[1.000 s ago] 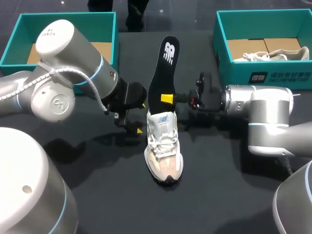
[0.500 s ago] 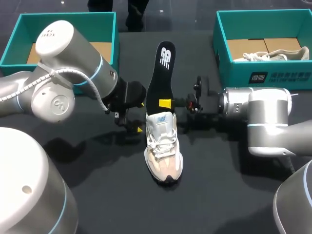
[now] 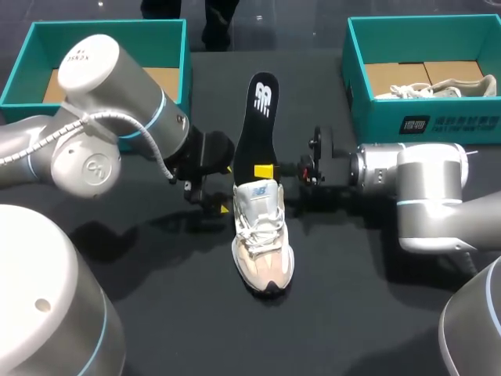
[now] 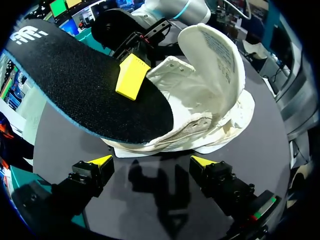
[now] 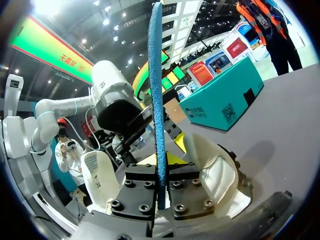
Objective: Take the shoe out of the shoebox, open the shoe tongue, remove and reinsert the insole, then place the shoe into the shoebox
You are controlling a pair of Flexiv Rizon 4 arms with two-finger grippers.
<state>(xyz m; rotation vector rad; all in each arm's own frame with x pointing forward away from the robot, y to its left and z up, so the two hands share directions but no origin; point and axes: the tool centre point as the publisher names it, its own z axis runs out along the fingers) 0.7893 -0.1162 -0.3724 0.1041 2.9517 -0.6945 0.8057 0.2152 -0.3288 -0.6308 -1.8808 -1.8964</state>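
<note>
Shoe (image 3: 264, 235) out on the bench (image 3: 352, 313), tongue (image 4: 215, 55) open; right gripper (image 3: 264, 171) fingers grasp the black insole (image 3: 258, 117), left gripper (image 4: 156, 161) released at the shoe's nine o'clock, so reseating and boxing remain.

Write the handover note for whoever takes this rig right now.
Right gripper: shut on the insole, which is tilted up with its lower end in the shoe.
Left gripper: open, empty, just short of the shoe's side.
Done: shoe out on the table, tongue open.
Left: seat the insole fully, then box the shoe. The left shoebox looks free; the right shoebox holds a second shoe.
</note>
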